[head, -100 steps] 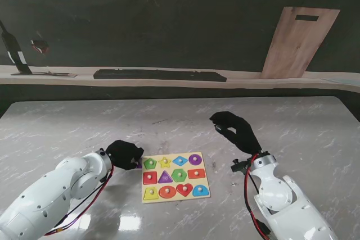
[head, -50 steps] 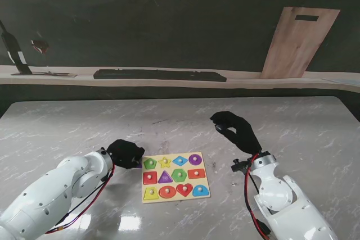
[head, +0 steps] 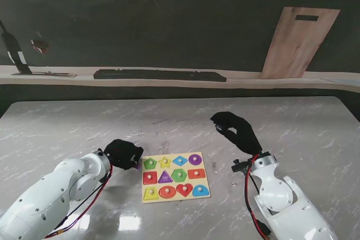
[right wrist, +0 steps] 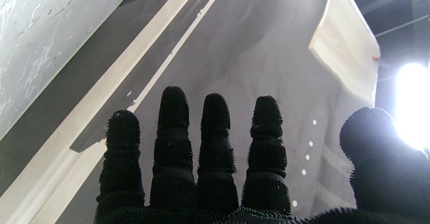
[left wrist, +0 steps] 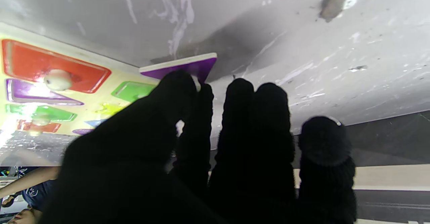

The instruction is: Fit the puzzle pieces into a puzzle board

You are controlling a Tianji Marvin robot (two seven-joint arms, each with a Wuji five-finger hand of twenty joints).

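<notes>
A purple piece [left wrist: 188, 68] was pinched at the tips of the left hand [head: 124, 154] fingers [left wrist: 178, 86], beside the puzzle board [head: 175, 177]. Right-hand [head: 235, 130] fingers were spread, nothing held. With so little gripped, it could easily be dropped or tilted.

Purple piece [left wrist: 188, 68], flat w/ pale edge, is tilting up at the left fingers' [left wrist: 178, 93] tips; yellow board [head: 175, 177] w/ coloured shapes is lying flat just beside them.
</notes>
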